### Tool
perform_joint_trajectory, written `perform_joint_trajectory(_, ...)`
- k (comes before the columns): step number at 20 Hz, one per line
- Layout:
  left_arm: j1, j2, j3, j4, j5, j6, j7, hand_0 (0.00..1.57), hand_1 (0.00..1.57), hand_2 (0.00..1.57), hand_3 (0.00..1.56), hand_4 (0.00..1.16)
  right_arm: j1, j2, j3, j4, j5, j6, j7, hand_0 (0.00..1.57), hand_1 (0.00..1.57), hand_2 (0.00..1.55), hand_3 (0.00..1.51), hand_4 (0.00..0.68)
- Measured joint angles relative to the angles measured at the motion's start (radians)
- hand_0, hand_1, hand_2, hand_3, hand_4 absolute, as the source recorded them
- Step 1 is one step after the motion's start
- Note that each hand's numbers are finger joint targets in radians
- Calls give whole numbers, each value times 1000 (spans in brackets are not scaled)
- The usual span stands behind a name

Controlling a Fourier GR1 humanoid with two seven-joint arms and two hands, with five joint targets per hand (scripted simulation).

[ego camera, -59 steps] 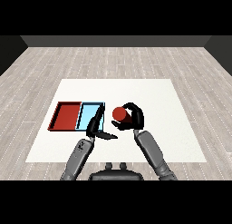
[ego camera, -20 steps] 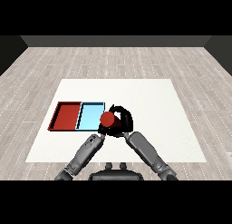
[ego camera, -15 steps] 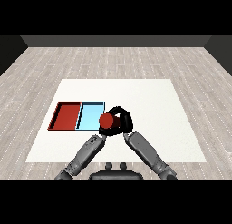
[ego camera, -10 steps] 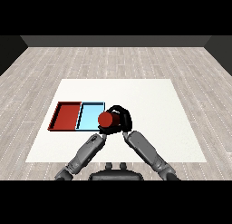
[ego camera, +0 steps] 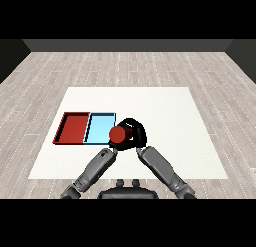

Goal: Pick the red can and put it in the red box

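My right hand (ego camera: 135, 135) is curled round the red can (ego camera: 118, 134) and holds it above the table, at the right edge of the light blue tray (ego camera: 99, 127). The red tray (ego camera: 73, 127) lies left of the blue one, with nothing in it. My left hand is hidden behind the can and the right hand; only its grey forearm (ego camera: 95, 168) shows, reaching up toward the can.
The two trays lie side by side on the left half of the white table (ego camera: 165, 116). Wooden floor surrounds the table on all sides.
My right hand has carried the red can leftward, from right of the trays to the blue tray's right edge. The left forearm has drawn in under the can.
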Motion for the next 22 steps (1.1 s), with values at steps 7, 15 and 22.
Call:
perform_joint_trajectory(7, 8, 1, 5, -16, 16, 14, -55, 1571, 1571, 1571, 1513, 1147, -7, 5, -9, 11, 62, 3, 93, 0, 0, 0, 0, 0)
perform_joint_trajectory(15, 12, 2, 23, -1, 12, 23, -80, 1571, 1571, 1571, 1497, 1136, 1, 4, -36, 15, 86, 22, 135, 0, 0, 0, 0, 0)
perform_joint_trajectory(22, 9, 2, 16, -7, -6, 54, -76, 1571, 1571, 1571, 1480, 1131, 42, 3, -57, -22, 100, 45, 147, 0, 0, 0, 0, 0)
